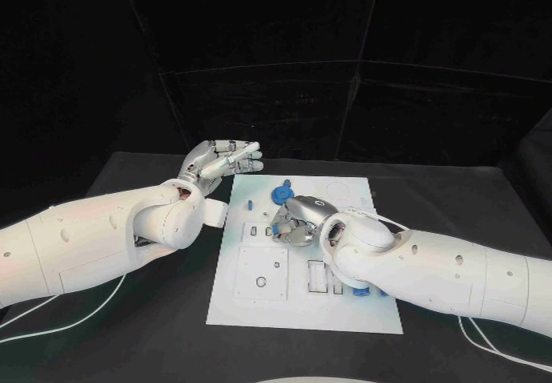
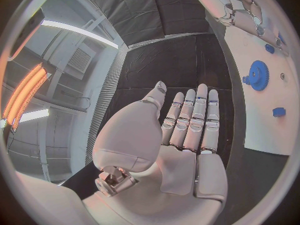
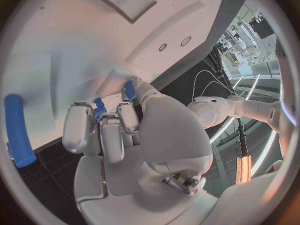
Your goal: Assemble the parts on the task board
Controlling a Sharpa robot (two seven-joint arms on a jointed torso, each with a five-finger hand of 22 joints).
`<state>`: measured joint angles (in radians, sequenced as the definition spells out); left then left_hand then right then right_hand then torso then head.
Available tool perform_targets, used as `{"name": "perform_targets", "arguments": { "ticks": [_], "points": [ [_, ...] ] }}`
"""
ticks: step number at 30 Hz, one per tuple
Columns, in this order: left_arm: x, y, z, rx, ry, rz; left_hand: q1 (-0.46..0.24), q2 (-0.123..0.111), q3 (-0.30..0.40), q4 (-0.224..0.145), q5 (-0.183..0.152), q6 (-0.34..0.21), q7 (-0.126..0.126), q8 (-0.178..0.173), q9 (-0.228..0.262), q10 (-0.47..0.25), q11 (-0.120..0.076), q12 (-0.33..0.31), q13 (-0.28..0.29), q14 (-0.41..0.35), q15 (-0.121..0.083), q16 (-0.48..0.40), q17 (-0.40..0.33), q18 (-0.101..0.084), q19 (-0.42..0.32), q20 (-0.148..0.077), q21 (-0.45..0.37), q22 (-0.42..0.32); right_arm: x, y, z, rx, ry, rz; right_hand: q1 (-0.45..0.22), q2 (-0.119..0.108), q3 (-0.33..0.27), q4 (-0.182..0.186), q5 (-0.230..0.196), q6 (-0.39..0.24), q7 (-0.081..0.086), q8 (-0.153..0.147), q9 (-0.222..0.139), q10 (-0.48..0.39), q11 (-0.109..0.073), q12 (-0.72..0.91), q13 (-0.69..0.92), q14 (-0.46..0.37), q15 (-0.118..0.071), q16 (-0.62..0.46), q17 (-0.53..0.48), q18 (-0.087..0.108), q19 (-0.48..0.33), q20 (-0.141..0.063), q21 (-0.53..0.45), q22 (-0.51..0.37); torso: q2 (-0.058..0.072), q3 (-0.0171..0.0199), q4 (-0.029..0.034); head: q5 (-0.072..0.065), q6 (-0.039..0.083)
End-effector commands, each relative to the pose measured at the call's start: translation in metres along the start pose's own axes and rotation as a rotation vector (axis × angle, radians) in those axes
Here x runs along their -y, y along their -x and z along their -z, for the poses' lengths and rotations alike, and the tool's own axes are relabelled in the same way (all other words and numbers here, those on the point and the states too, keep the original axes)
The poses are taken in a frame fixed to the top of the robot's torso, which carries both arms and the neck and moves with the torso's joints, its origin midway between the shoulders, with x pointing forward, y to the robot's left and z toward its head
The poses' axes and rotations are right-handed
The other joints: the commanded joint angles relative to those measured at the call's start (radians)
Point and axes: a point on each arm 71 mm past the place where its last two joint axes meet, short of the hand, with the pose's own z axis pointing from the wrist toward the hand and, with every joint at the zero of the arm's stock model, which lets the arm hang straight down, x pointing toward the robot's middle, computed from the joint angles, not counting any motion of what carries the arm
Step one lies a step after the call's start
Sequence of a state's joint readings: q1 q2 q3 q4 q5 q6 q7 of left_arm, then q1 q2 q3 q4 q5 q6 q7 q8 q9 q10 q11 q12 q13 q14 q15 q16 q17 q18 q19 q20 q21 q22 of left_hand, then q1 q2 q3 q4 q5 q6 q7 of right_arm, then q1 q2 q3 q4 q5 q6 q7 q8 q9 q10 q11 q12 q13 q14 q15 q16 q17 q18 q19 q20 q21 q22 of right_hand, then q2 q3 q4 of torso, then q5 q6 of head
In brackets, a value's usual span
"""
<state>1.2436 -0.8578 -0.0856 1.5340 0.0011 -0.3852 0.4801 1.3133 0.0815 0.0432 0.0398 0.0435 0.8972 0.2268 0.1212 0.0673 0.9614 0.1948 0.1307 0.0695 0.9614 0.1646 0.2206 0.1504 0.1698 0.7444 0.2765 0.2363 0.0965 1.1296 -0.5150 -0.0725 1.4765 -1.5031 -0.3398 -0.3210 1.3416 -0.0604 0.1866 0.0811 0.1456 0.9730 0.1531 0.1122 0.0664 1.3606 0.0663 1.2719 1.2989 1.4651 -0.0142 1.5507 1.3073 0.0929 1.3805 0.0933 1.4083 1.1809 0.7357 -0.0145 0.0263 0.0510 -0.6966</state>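
The white task board [image 1: 301, 307] lies mid-table. A blue gear [image 1: 281, 192] sits near its far edge, also seen as the gear [image 2: 257, 75] with a small blue part [image 2: 279, 112] close by. My right hand [image 1: 301, 222] is over the board's middle, fingers curled, held well above it. A blue part [image 3: 99, 109] shows between its fingers and thumb, seemingly pinched. My left hand [image 1: 218, 163] is raised beside the board's far left corner; the left hand [image 2: 187, 130] has flat, straight fingers and holds nothing.
A long blue peg [image 3: 19, 130] lies by the board's edge under my right forearm, where a blue piece [image 1: 362, 291] peeks out. White cables [image 1: 69, 315] trail on the black table on the left.
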Motion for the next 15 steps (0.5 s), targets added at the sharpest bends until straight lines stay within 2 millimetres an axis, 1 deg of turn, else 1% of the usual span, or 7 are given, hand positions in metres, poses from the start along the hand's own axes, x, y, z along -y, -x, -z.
{"name": "perform_targets", "arguments": {
  "ticks": [1, 8, 9, 10, 11, 13, 15],
  "points": [
    [0.0017, -0.0010, -0.0004, -0.012, -0.009, 0.006, 0.008, 0.001, -0.001, -0.006, 0.007, 0.006, 0.013, -0.004, -0.001, 0.006, -0.002, -0.007, -0.001, 0.002, -0.005, -0.001, 0.001, 0.015, 0.008, 0.001, -0.002, -0.001, -0.0001, -0.0005, 0.0006, 0.010, -0.011, 0.001, -0.017, -0.003, -0.014, 0.006, -0.002, -0.007, 0.001, -0.007, 0.001, -0.010, 0.001, -0.006, -0.002, 0.095, 0.007, -0.006, 0.218, -0.016, -0.004, 0.005, -0.006, -0.002, 0.000, -0.0001, 0.0004, 0.000, 0.001],
    [0.0017, -0.0011, -0.0002, -0.013, -0.009, 0.006, 0.008, 0.001, -0.001, -0.006, 0.007, 0.006, 0.013, -0.004, -0.001, 0.006, -0.002, -0.007, -0.001, 0.002, -0.005, -0.001, 0.001, 0.015, 0.008, 0.001, -0.002, -0.001, -0.0001, 0.0008, 0.0010, 0.029, -0.021, -0.007, -0.034, -0.011, -0.036, 0.021, -0.001, -0.011, 0.000, -0.007, 0.003, -0.012, 0.001, -0.008, -0.005, 0.094, 0.007, -0.007, 0.217, -0.015, -0.004, 0.006, -0.008, -0.004, 0.000, 0.0000, 0.0001, 0.000, 0.001],
    [0.0018, -0.0011, -0.0002, -0.013, -0.009, 0.007, 0.008, 0.001, -0.001, -0.006, 0.007, 0.006, 0.013, -0.004, -0.001, 0.006, -0.002, -0.007, -0.001, 0.002, -0.005, -0.001, 0.001, 0.015, 0.008, 0.001, -0.002, -0.001, 0.0002, 0.0015, 0.0011, 0.039, -0.024, -0.012, -0.043, -0.014, -0.045, 0.028, -0.015, -0.017, 0.001, -0.009, 0.003, -0.014, 0.002, -0.010, -0.007, 0.094, 0.008, -0.008, 0.216, -0.015, -0.005, 0.007, -0.008, -0.005, 0.000, -0.0001, 0.0001, 0.000, 0.002],
    [0.0018, -0.0012, -0.0001, -0.013, -0.009, 0.007, 0.008, 0.001, -0.001, -0.006, 0.007, 0.006, 0.013, -0.004, -0.001, 0.006, -0.002, -0.007, -0.001, 0.002, -0.005, -0.001, 0.001, 0.015, 0.008, 0.001, -0.002, -0.001, 0.0002, 0.0021, 0.0013, 0.047, -0.026, -0.016, -0.049, -0.016, -0.056, 0.036, -0.038, -0.029, 0.003, -0.014, 0.002, -0.018, 0.005, -0.014, -0.011, 0.094, 0.009, -0.008, 0.215, -0.015, -0.005, 0.008, -0.009, -0.006, 0.000, -0.0002, 0.0000, 0.000, 0.002],
    [0.0018, -0.0013, -0.0001, -0.014, -0.009, 0.007, 0.008, 0.001, -0.001, -0.006, 0.007, 0.006, 0.013, -0.004, -0.001, 0.006, -0.002, -0.007, -0.001, 0.002, -0.005, -0.001, 0.001, 0.015, 0.008, 0.001, -0.002, -0.001, 0.0003, 0.0028, 0.0017, 0.057, -0.027, -0.021, -0.059, -0.022, -0.069, 0.045, -0.054, -0.044, 0.006, -0.021, 0.000, -0.032, 0.007, -0.031, -0.026, 0.094, 0.011, -0.008, 0.215, -0.015, -0.005, 0.009, -0.009, -0.006, 0.000, -0.0002, 0.0000, 0.000, 0.002],
    [0.0019, -0.0014, 0.0000, -0.014, -0.009, 0.007, 0.010, 0.002, 0.000, -0.008, 0.007, 0.005, 0.013, -0.005, -0.001, 0.006, -0.002, -0.008, -0.001, 0.002, -0.005, -0.001, 0.002, 0.014, 0.008, 0.001, -0.002, -0.001, 0.0002, 0.0042, 0.0024, 0.076, -0.027, -0.033, -0.079, -0.033, -0.105, 0.066, -0.038, -0.069, 0.013, -0.028, 0.000, -0.054, 0.013, -0.053, -0.047, 0.093, 0.017, -0.009, 0.213, -0.015, -0.005, 0.013, -0.010, -0.008, 0.000, 0.0001, -0.0001, 0.000, 0.003],
    [0.0019, -0.0015, 0.0000, -0.015, -0.009, 0.008, 0.010, 0.002, 0.000, -0.008, 0.007, 0.005, 0.013, -0.005, -0.001, 0.006, -0.002, -0.008, -0.001, 0.002, -0.005, -0.001, 0.002, 0.014, 0.008, 0.001, -0.002, -0.001, -0.0002, 0.0060, 0.0038, 0.099, -0.021, -0.048, -0.095, -0.041, -0.145, 0.089, -0.040, -0.091, 0.019, -0.031, 0.000, -0.071, 0.019, -0.068, -0.063, 0.092, 0.021, -0.012, 0.208, -0.014, -0.008, 0.017, -0.013, -0.012, 0.000, 0.0006, 0.0000, 0.000, 0.003]
  ]
}}
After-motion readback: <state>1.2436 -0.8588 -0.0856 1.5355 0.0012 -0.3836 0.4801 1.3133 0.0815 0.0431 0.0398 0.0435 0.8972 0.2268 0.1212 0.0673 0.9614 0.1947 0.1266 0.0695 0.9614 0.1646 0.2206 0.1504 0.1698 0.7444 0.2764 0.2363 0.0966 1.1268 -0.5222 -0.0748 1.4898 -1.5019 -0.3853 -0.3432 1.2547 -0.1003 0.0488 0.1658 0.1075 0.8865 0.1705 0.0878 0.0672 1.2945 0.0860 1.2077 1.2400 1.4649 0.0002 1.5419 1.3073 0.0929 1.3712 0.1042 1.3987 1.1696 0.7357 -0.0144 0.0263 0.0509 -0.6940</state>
